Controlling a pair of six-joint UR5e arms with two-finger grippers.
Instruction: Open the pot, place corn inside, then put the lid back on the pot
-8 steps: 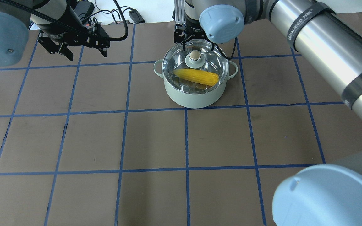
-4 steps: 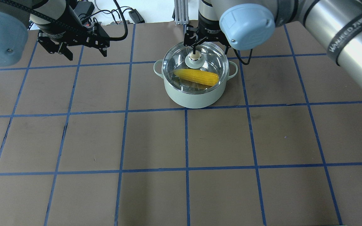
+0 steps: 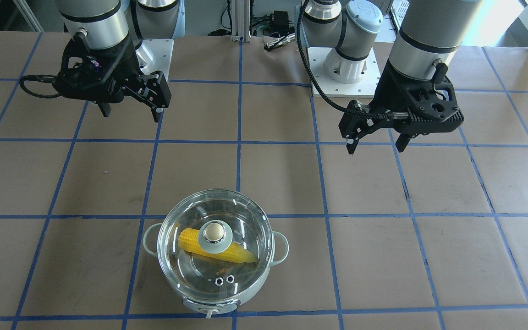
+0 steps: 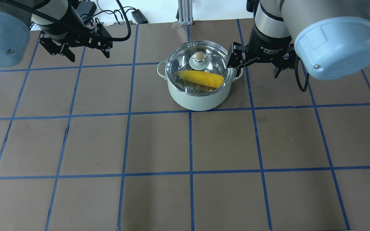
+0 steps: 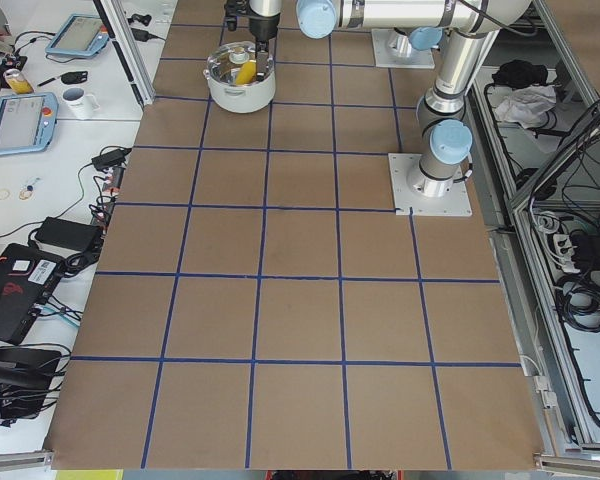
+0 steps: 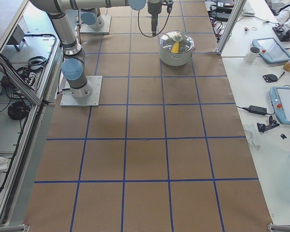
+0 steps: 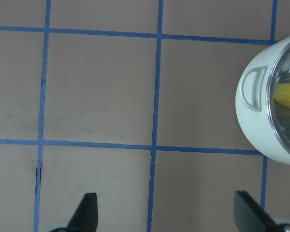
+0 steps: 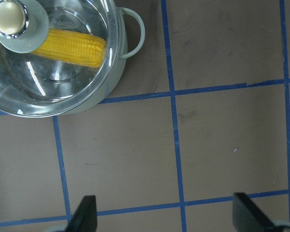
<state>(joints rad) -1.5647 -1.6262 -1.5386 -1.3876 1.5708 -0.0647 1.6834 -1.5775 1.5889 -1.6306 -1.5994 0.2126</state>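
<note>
We see the pot (image 4: 198,98) standing on the brown table (image 4: 159,144), which is marked off by blue tape lines (image 4: 190,141), on the far side from the robot. The lid (image 4: 199,63) sits squarely on the pot's rim with its beige knob (image 4: 199,56) upward. Through the glass we make out the corn (image 4: 201,79) lying across the inside of the pot, its pointed end toward the robot's left. The right gripper (image 4: 255,70) hangs in the air just beside the pot on the robot's right. Its claw is released, fingers spread wide with nothing between them, and its wrist view shows the lidded pot in the upper left corner. The left gripper (image 4: 89,57) hovers well apart from the pot on the other side. Its claw is likewise spread and empty, and its wrist view catches only the pot's edge at the right.
</note>
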